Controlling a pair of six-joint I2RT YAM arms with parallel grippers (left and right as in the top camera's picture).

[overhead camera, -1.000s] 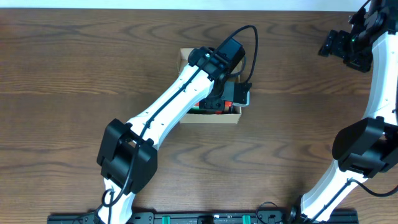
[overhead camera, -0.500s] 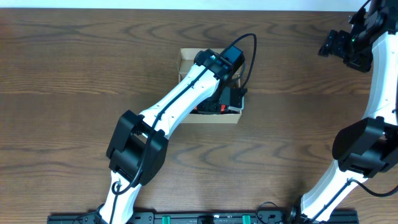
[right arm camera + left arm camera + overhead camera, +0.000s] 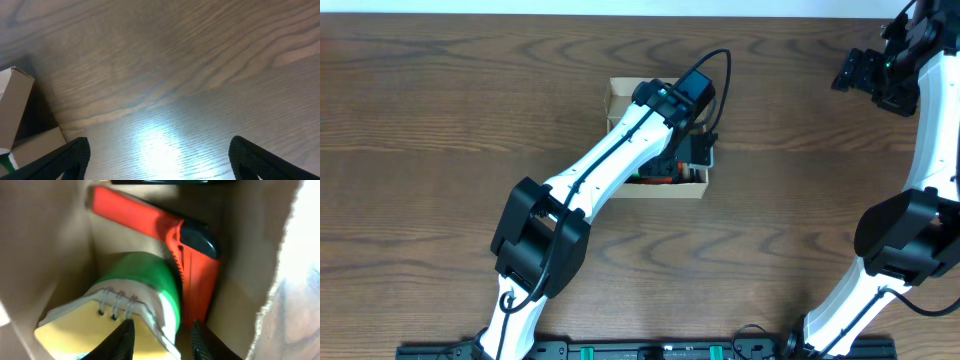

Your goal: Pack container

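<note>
The brown cardboard container (image 3: 618, 96) stands open at the table's middle, its lid flap partly in sight behind my arm. In the left wrist view its inner wall (image 3: 50, 255) encloses a red and black hand tool (image 3: 197, 280), a green tape roll (image 3: 150, 272) and a yellow spiral notepad (image 3: 80, 330). My left gripper (image 3: 162, 342) is down inside the box (image 3: 692, 152), its fingers apart and straddling the notepad's corner, with a gap at the right finger. My right gripper (image 3: 855, 72) is open and empty, high over bare table (image 3: 160, 160).
The brown wooden table (image 3: 440, 150) surrounds the box. The box's outer corner shows at the left edge of the right wrist view (image 3: 15, 100). My left arm (image 3: 610, 160) lies across the box's left half.
My left gripper has moved further into the box, from its right rim. The yellow notepad at the rim went in with it. The right arm has not moved.
</note>
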